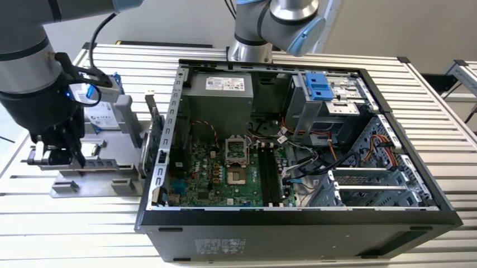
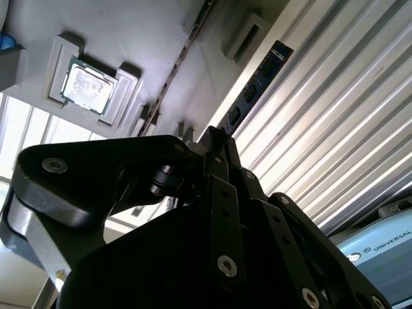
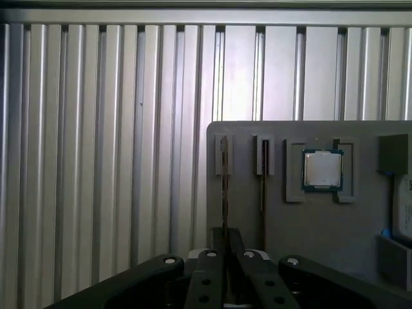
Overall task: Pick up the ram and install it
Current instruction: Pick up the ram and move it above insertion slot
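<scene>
- The gripper (image 3: 225, 239) is down at the grey tray (image 3: 322, 225), which sits on the ribbed bench (image 3: 96, 161) on the exterior view's left of the open case (image 1: 298, 223).
- The ram (image 3: 224, 187) is in the gripper, above the tray; the groove nearest the tray's side edge is empty. A second groove and then the CPU (image 3: 322, 170) in its pocket lie further in.
- The ram is held with its long edge down with its flat faces to the sides. I judge the fingers keep it upright, with those faces pinched between them.
- The fingers (image 3: 216, 244) look drawn together on the ram, one against each face. It appears lifted clear of the groove, not seated.
- Its long axis runs along the groove, from the fingers toward the tray edge, beyond which the bare bench begins. In the second wrist view the ram (image 2: 257, 80) shows as a dark strip reaching away from the fingertips.
- How much of the ram lies under the gripper I cannot tell.
</scene>
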Tool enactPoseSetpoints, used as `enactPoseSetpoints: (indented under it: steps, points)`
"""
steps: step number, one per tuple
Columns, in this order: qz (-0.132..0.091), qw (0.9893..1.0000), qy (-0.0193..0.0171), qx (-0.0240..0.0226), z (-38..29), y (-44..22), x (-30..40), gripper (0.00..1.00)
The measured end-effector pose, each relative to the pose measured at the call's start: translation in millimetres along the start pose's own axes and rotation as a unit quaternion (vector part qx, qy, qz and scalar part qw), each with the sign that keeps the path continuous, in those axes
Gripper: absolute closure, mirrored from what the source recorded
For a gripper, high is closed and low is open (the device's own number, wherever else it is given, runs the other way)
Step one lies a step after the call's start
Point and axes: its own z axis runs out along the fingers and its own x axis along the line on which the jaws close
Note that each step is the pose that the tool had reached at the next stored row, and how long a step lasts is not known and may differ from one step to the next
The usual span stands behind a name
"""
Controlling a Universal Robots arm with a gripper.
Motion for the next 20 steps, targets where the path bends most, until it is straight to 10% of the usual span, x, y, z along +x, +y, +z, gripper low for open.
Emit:
enactPoseSetpoints:
  steps: [20]
  points:
    - [0.000,1.0000,0.0000,0.0000,-11.9,0.6,0.6,1.00]
